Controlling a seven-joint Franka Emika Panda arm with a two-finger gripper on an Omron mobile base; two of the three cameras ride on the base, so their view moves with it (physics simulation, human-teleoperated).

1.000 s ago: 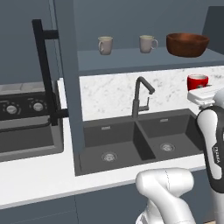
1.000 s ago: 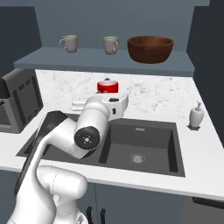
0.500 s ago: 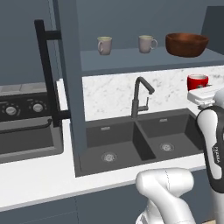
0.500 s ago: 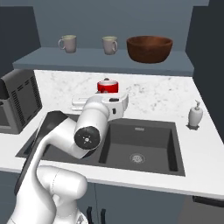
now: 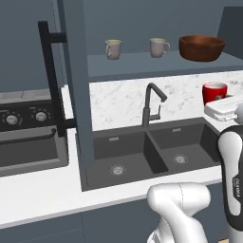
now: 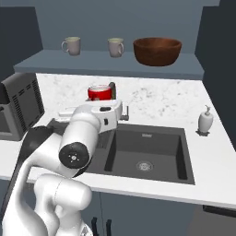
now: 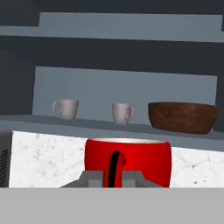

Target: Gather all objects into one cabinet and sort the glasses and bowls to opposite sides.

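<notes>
Red cup has shifted against the frames of a second ago: it now [image 7: 127, 162] sits at lower centre of the hand view and at right edge of the left base view, in front of the marble backsplash. So the carry is likely under way, with lift to the shelf yet to come.

Gripper [image 7: 114, 177] appears pinched on the cup's handle, fingers flanking the dark loop.

Two mugs [image 5: 113, 49] [image 5: 158, 47] and bowl [image 5: 201, 47] already on the cabinet floor [image 5: 156, 62], upper part of both base views. Mugs left and centre, bowl right.

Room: open gap between the mugs, narrower gap between second mug and bowl. Edges to mind: front lip of the cabinet floor above the cup, faucet [image 5: 151, 104] at centre, open door [image 5: 76, 85] at left.
</notes>
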